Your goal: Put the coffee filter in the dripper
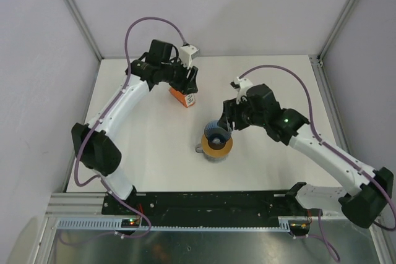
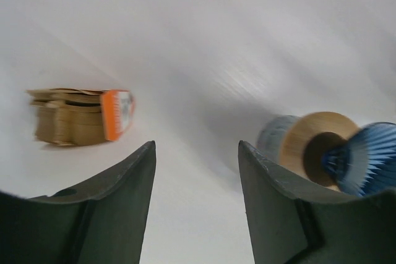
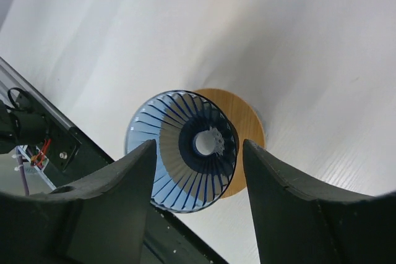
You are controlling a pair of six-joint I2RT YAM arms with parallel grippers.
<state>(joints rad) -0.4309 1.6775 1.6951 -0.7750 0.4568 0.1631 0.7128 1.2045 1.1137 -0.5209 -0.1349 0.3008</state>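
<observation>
Your right gripper [image 3: 198, 146] hangs spread and empty just above the dripper [image 3: 182, 149], which sits on the grey cup [image 2: 275, 137] in the middle of the table [image 1: 154, 153]. Your left gripper [image 2: 197, 146], also spread and empty, is well above the table, still some way off the orange box [image 2: 116, 114] toward the far edge. Whether the tan layers [image 2: 62, 115] at the box's open end are the coffee filter cannot be told.

Blue see-through plastic on the dripper [image 3: 179, 177], glossy and ribbed all round. The cup's ring [image 3: 247, 122] looks like tan wood, matt. The box [image 2: 74, 119] is orange with a white printed end. The table [image 3: 309, 60] is white, smooth and faintly grained.
</observation>
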